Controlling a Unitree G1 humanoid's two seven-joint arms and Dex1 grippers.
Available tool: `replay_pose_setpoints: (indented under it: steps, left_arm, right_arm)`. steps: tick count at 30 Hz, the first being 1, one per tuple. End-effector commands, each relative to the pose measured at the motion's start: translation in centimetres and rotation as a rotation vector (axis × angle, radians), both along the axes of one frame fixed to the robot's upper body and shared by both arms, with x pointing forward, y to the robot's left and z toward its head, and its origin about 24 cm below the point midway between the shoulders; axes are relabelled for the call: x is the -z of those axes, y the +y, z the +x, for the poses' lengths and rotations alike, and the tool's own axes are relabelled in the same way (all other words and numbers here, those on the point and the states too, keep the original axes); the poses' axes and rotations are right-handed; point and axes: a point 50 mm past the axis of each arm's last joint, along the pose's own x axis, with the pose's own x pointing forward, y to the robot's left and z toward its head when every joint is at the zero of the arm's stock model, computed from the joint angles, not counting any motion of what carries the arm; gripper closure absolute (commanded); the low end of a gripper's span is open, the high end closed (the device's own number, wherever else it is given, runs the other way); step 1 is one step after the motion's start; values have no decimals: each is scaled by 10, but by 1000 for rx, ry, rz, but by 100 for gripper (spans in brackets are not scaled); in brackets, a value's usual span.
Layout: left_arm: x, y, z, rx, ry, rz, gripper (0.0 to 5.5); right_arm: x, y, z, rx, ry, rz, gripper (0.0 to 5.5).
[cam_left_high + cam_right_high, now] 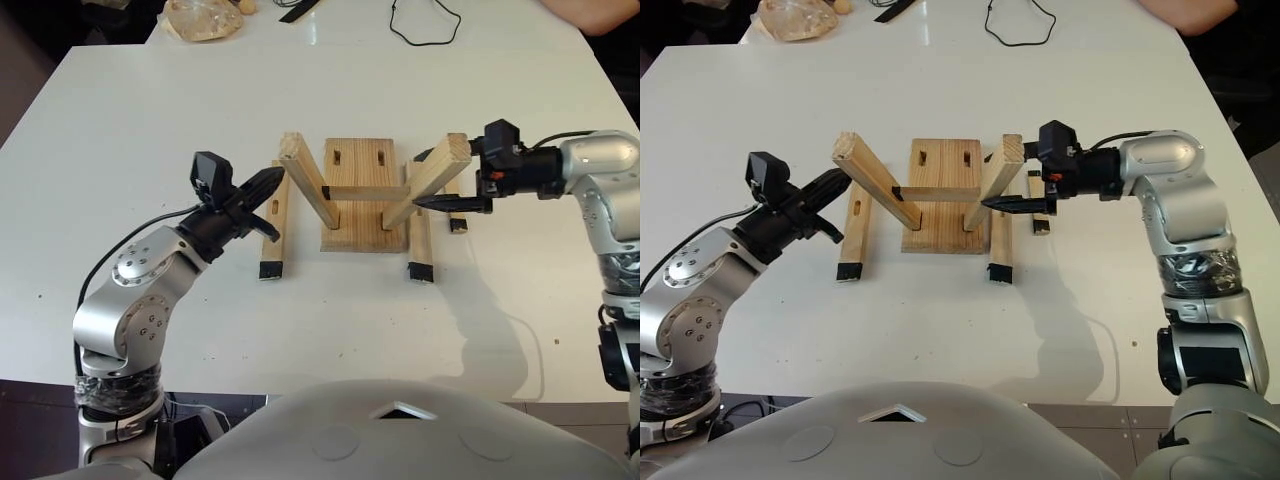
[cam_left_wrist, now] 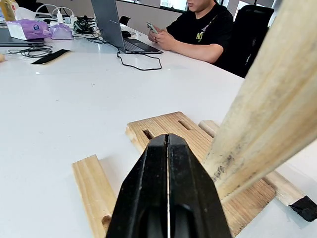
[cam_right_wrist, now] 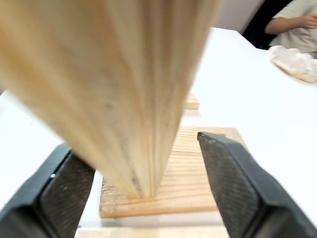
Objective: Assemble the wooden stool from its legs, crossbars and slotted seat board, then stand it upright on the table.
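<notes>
Seat board (image 1: 365, 238) lies flat mid-table (image 1: 150, 120), long axis running away from the robot, two slots (image 1: 336, 157) showing at its far end. On it stands a half-built frame. The left leg (image 1: 303, 178) and right leg (image 1: 447, 160) have their feet close together on the near part of the board and their tops splayed outward like a V. The crossbar (image 1: 365, 192) joins them, running left-right.

Right gripper (image 1: 424, 182) straddles the right leg well up. Its fingers are spread, with a gap on at least one side in the wrist view, so it is not clamped. Left gripper (image 1: 270, 184) is pinched closed on nothing, its tip just beside the left leg.

Step in hand looks like seating this frame in the board. To do it well:
- Close the right fingers square on the leg's flat faces before any push.
- Use the left tip to brace the other leg so the V doesn't spread or pop the crossbar.
- Press straight down, no twist.

A loose leg (image 1: 270, 238) lies flat just left of the board and a second loose leg (image 1: 420, 248) just right. Both run near-far with their black feet toward the robot. A short wooden piece (image 1: 457, 222) sits beside the right one.
</notes>
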Motion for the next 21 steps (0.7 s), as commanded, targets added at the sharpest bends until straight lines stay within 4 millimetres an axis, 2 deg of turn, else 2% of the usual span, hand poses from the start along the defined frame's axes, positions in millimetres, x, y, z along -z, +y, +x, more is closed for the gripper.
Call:
replay_pose_setpoints:
  steps: [1, 3, 5, 7, 9, 11, 14, 15, 19, 21]
  left_arm:
    - [-3, 14, 4, -58, -5, 19, 550]
    - [-6, 18, 11, -133, -40, 22, 550]
    - [-8, 22, 18, -277, -78, -4, 550]
    - [-10, 18, 15, -369, -122, -28, 550]
    - [-9, 7, 2, -437, -146, -48, 550]
    - [-7, -3, -8, -458, -153, -25, 550]
    - [-4, -11, -15, -488, -151, -26, 550]
    - [-5, -12, -14, -504, -156, -23, 550]
    - [-6, -22, -12, -538, -184, 14, 550]
    - [-3, -35, -10, -518, -168, -1, 550]
  right_arm:
    - [-18, -10, -11, 38, -16, 42, 202]
    - [-24, -9, -18, 64, -23, 85, 202]
    - [-23, -16, -21, 183, -60, 75, 202]
    - [-15, -28, -23, 350, -97, 50, 236]
    - [-2, -32, -42, 470, -99, 26, 265]
    - [5, -29, -61, 530, -105, 13, 296]
    - [5, -11, -69, 569, -101, 89, 341]
    - [7, -6, -70, 601, -108, 111, 370]
    - [25, -14, -36, 1061, -231, 117, 429]
    - [34, 7, -31, 1130, -226, 169, 461]
